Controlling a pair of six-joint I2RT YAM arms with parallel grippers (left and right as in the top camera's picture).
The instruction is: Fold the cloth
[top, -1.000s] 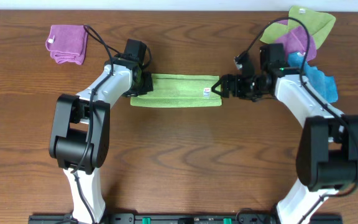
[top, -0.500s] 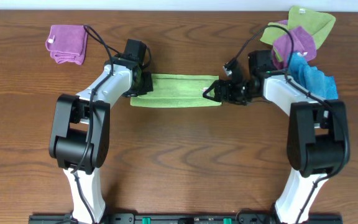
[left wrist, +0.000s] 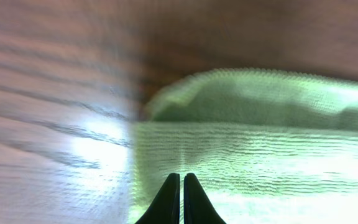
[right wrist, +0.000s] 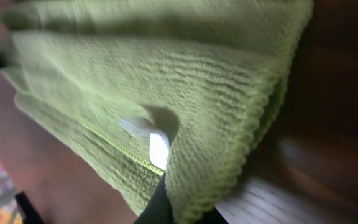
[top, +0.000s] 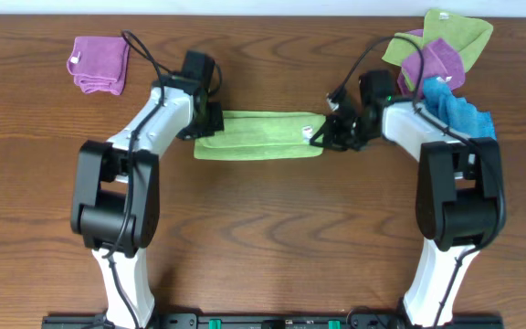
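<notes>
Moved left: right claw (top: 316, 137), now clamped on cloth (top: 258, 135) | left claw (top: 210, 129) shut above it | we count one cloth, two claws.

- The cloth (right wrist: 185, 81) fills most of my picture: lime green, ribbed, lying in stacked layers.
- Its white tag (right wrist: 158, 148) sits in a small shadowed hollow in the fabric.
- Just below the tag, my right gripper (right wrist: 179, 213) is pinched on the cloth's edge, with fabric between the dark fingertips (right wrist: 157, 208).
- Right of the tag the layered edge curves down, and beyond it I see the brown wooden table (right wrist: 334, 124).
- Far left of the tag something dark pokes in; I can't tell what.
</notes>
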